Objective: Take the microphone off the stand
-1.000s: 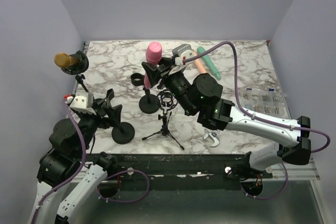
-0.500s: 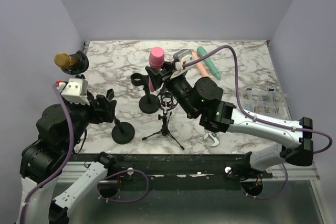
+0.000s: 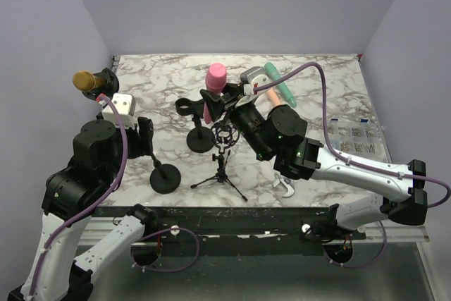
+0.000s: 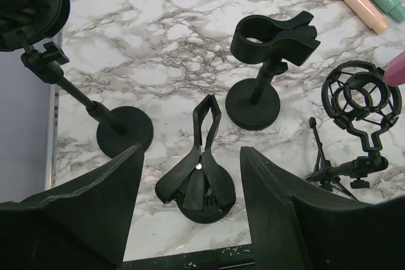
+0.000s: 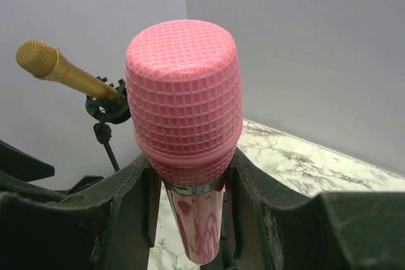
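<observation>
**Entry: microphone off stand, transfer phase**

We find the pink microphone (image 5: 183, 93) clamped upright in the right gripper (image 5: 190, 181). The fingers are closed on the shaft just under the head. From above, it sits over and slightly right of the empty clip stand (image 3: 199, 139). That stand's ring clip shows nothing inside it in the left wrist view. We judge the extraction itself done, and the step in hand is carrying the microphone clear.

The left gripper (image 4: 190, 153) hangs to the left of the clip stand, over a clamp stand (image 4: 201, 178). Its jaws are apart with nothing between them.

Caution: the shock mount (image 3: 224, 135) stands just in front of the clip stand. The microphone's tail shows close beside it at the edge of the left wrist view. We cannot tell whether the two are apart.

How we would do it well:
- Raise straight up before any sideways travel.
- Keep the shaft vertical, since a grip this close to the head lets the tail swing.
- Travel away from the clip stand towards bare marble, not across the shock mount.
- Keep the left arm out of that path.
</observation>
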Controlling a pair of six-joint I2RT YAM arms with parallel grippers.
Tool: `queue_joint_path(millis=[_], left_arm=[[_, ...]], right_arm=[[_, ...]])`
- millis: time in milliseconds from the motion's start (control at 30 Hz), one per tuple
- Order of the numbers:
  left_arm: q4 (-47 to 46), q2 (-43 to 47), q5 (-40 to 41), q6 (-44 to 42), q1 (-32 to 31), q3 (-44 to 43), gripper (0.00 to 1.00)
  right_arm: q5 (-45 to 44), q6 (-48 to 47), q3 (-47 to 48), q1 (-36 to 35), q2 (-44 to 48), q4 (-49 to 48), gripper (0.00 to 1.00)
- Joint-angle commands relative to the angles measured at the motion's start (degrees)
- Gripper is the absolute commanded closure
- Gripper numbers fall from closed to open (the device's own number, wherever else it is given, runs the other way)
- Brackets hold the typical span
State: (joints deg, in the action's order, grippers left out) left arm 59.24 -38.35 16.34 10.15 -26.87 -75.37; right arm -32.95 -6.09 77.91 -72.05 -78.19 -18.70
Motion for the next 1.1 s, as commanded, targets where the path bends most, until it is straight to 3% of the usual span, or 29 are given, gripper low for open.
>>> queue_joint_path(millis=[0, 133, 200, 400, 533, 700, 867, 1067], left_arm=[[-2.43, -1.61, 2.27, -2.56, -0.1, 1.69, 0.39], [-3.42, -1.91, 2.03, -2.71, -0.18, 2.33, 0.4], [-3.76, -1.69, 1.44, -2.27, -0.12, 2.17, 0.39], [-3.61, 0.41, 0.5, -0.76, -0.18, 0.4, 0.16], [-3.81, 2.31, -0.83, -0.79, -0.15, -1.3, 0.1], [-5.45, 5.45, -2.46, -1.09, -0.16, -2.43, 0.07], [-10.09, 10.47, -5.75, -1.45, -0.19, -0.53, 0.03], [-13.48, 14.34, -6.52, -1.73, -0.17, 0.51, 0.02]], right_arm=[[-0.78, -0.07, -0.13, -0.22, 1.12, -1.26, 0.99], [-1.48, -1.5, -0.22, -0.27, 0.58, -0.86, 0.99], [-5.81, -3.63, 1.02, -0.2, -0.44, 0.43, 1.0], [-17.46, -10.44, 3.16, 5.3, -5.06, 5.28, 0.99], [-11.05, -4.26, 3.08, 15.72, -7.39, 14.69, 0.99], [-5.09, -2.58, 9.8, 26.48, -17.76, 28.64, 0.99], [5.73, -2.83, 16.46, 32.88, -28.67, 36.99, 0.99], [10.77, -3.06, 24.92, 35.79, -42.2, 42.2, 0.99]])
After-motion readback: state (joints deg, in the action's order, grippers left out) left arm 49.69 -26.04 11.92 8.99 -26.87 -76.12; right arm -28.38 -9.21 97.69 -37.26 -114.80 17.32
